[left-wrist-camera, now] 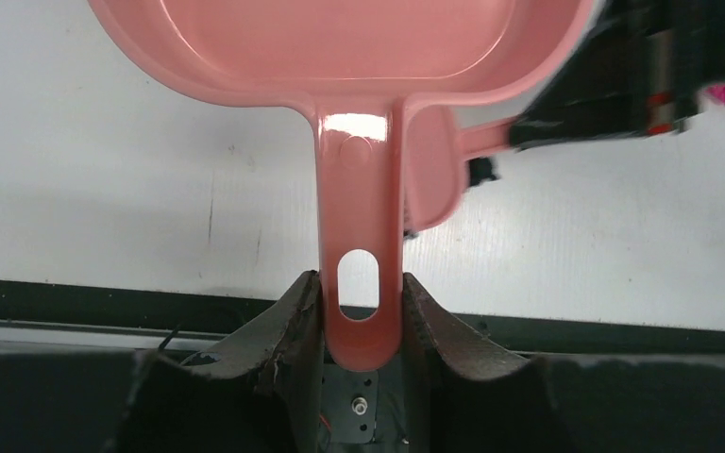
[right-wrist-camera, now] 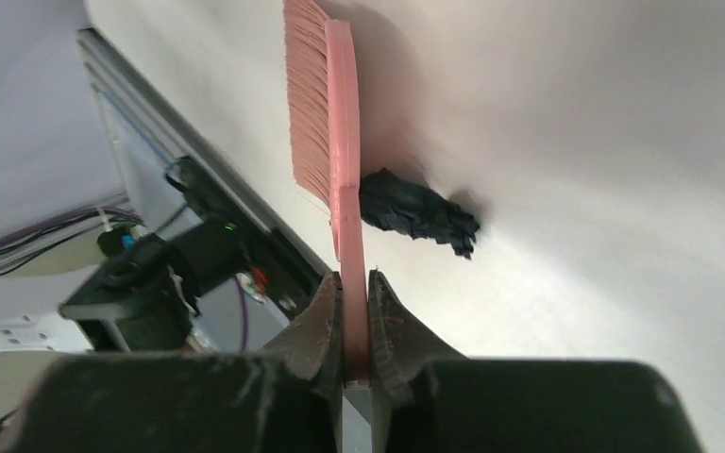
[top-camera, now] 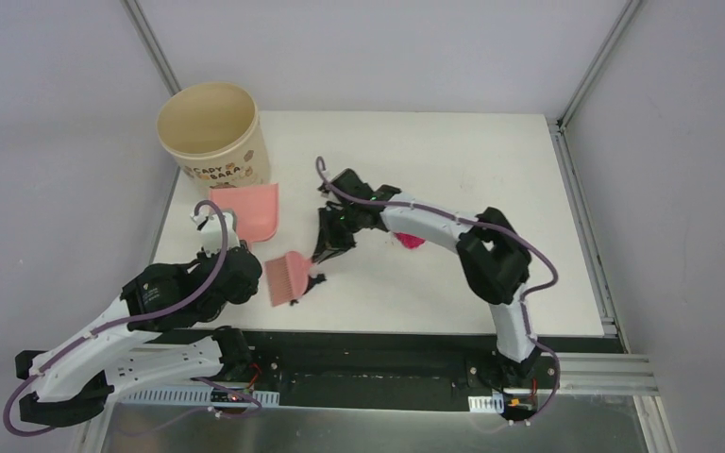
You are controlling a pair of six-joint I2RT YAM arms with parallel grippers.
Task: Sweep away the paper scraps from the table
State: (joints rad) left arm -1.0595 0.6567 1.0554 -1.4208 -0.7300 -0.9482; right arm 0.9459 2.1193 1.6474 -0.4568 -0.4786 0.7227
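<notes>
**Left tool (left-wrist-camera: 360,283) clamps the dustpan (left-wrist-camera: 321,47), right tool (right-wrist-camera: 356,280) clamps the brush (right-wrist-camera: 326,113)**

Left tool's two dark fingers (left-wrist-camera: 278,330) press on either side of the pink dustpan's handle. They grip it at its very end, just behind the oval hanging hole. The pan points away from the wrist toward 12 o'clock. From above, the dustpan is at about 9 o'clock on the white counter (top-camera: 472,170). The beige bucket (top-camera: 212,132) stands just beyond it at 11 o'clock, on the far left corner. Whether the pan's lip touches the counter cannot be told.

Right tool's fingers are shut tight on the thin handle of the pink brush. In the right wrist view the brush stands on edge, with its bristles facing 9 o'clock and its flat back facing 3 o'clock. From above, the brush head lies at about 5 o'clock from the dustpan, near it and close to the counter's black front edge.

Two of the paper scraps (right-wrist-camera: 417,215) show clearly. The dark blue one, crumpled, lies on the counter just beside the brush's back, on the side away from the bristles. It is about level with where the head narrows into the handle. A magenta scrap (top-camera: 412,241) lies near the middle of the counter, at 3 o'clock from the right tool. It is partly hidden by the right arm, and a bit of it also shows in the 2 o'clock corner of the left wrist view.
</notes>
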